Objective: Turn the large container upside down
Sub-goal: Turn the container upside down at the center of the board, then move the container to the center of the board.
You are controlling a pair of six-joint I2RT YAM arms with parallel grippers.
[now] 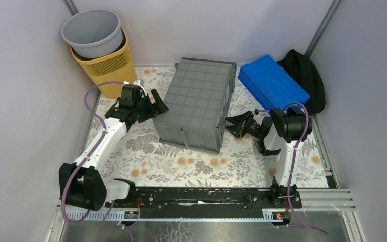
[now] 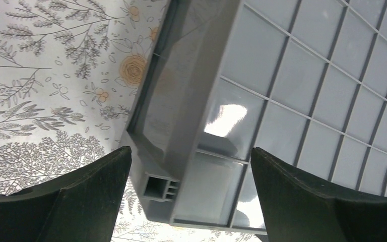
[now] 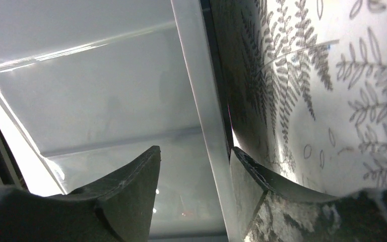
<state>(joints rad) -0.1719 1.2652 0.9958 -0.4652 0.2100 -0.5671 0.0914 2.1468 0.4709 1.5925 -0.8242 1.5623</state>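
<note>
The large container point(image 1: 196, 101) is a dark-grey crate lying on the floral cloth with its square-gridded underside facing up. My left gripper point(image 1: 156, 108) is open beside its left near corner. In the left wrist view the crate's corner and gridded underside point(image 2: 292, 101) lie between and beyond the spread fingers of the left gripper point(image 2: 190, 151), which touch nothing. My right gripper point(image 1: 234, 125) is open at the crate's right side. In the right wrist view the gripper point(image 3: 194, 148) straddles a thin edge of the crate point(image 3: 106, 91), with the right finger close against it.
A blue ribbed tray point(image 1: 272, 83) lies at the back right, with a black bag point(image 1: 305, 75) behind it. A light-grey bucket point(image 1: 93, 33) sits in a yellow basket point(image 1: 106, 68) at the back left. Grey walls close in both sides. The floral cloth point(image 1: 181, 161) covers the table.
</note>
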